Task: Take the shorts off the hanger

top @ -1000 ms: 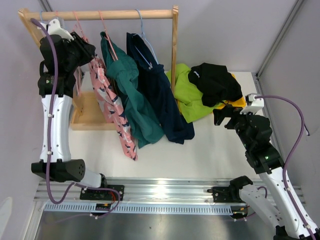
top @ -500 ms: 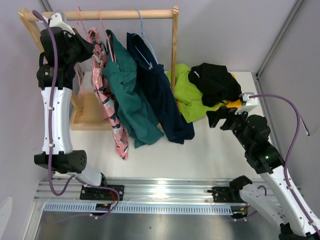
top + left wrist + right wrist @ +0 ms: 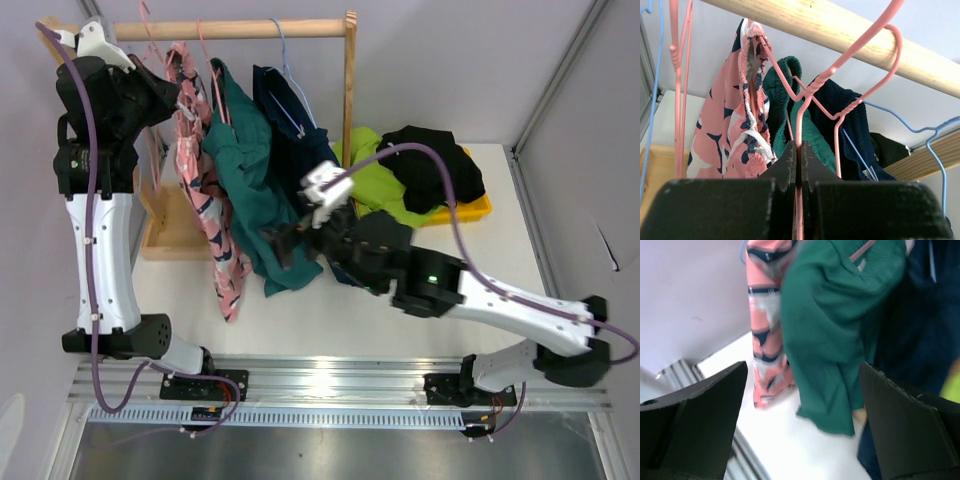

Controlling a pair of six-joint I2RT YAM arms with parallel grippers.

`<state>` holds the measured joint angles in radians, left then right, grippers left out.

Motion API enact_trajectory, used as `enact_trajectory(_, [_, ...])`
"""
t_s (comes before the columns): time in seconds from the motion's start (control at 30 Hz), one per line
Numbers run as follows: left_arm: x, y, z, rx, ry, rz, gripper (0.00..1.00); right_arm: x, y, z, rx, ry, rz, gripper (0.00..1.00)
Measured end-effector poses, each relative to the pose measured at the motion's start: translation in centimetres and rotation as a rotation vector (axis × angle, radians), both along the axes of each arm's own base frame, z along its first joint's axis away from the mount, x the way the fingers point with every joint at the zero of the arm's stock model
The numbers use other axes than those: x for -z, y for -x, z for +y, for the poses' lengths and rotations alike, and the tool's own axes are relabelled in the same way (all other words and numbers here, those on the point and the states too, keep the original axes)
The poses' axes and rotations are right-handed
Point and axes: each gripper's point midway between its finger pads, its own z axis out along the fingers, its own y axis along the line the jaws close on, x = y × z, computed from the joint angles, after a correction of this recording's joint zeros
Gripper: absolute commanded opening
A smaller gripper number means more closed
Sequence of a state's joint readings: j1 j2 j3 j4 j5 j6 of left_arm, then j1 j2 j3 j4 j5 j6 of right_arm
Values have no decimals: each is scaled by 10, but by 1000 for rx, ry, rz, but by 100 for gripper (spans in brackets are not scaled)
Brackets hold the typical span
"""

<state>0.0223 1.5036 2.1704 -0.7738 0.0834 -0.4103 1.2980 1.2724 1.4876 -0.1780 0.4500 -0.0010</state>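
1. The right gripper (image 3: 802, 365) has swung in from the table's far right edge to the hanging clothes. Its fingers are spread wide and hold nothing, and the teal shorts (image 3: 250, 200) are straight ahead
2. The left gripper (image 3: 799, 150), pinched tight on the pink hanger (image 3: 840, 70), has risen beside the wooden rail (image 3: 240, 29) — the pink patterned shorts (image 3: 200, 190) hang higher than before
3. The shorts are still on the hanger. It is probably being held up so the free hand can pull them off
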Motion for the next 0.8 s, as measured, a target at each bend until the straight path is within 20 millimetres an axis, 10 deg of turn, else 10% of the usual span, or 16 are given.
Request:
enact_trajectory(0.33, [-7, 40, -4, 18, 0, -26, 0, 19, -12, 131, -55, 66, -11, 99])
enact_trajectory(0.67, [-10, 61, -11, 55, 4, -44, 0, 41, -18, 186, -77, 66, 13, 99])
enact_trajectory(0.77, [-10, 63, -12, 61, 6, -45, 0, 61, -20, 196, -78, 90, 34, 83])
enact_trajectory(0.8, [-11, 64, -13, 62, 9, -47, 0, 68, -20, 199, -77, 98, 42, 51])
